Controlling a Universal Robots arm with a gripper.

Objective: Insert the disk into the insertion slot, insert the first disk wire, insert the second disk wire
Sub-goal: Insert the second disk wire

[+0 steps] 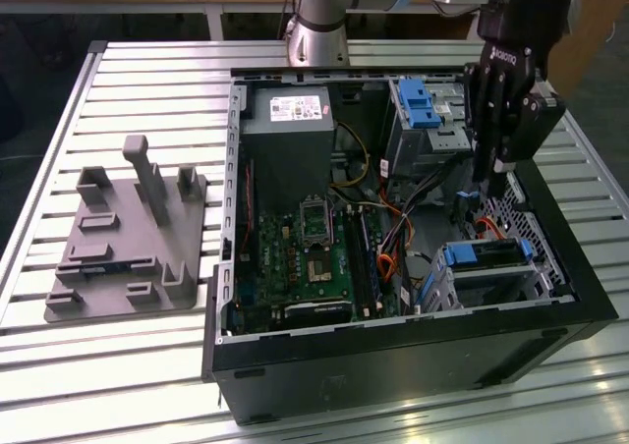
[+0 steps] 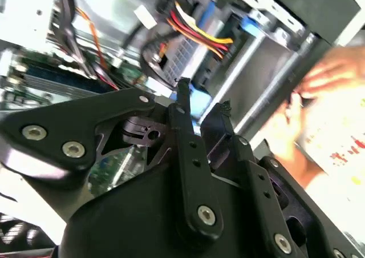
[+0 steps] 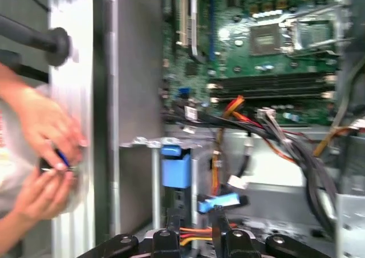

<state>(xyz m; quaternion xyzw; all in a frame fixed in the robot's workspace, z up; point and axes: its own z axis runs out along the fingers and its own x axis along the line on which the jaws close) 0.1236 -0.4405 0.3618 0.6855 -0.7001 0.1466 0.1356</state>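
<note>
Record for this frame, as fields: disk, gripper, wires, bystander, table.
disk: silver hard drive in blue plastic carrier, seated in the perforated silver drive cage
gripper: black gripper over the open black computer case, near the disk
wires: red and yellow wires by the gripper; plugged or not, cannot tell
bystander: a person's hands outside the case
table: grey fixture plate, exterior view's left

A person's hands point(image 3: 43, 149) pinch a small dark object point(image 3: 50, 164) outside the case wall point(image 3: 134, 69); inside, cables point(image 3: 274, 135) cross between the motherboard point(image 3: 256, 35) and a blue latch point(image 3: 175, 168) near the parted fingers point(image 3: 171, 236).
</note>
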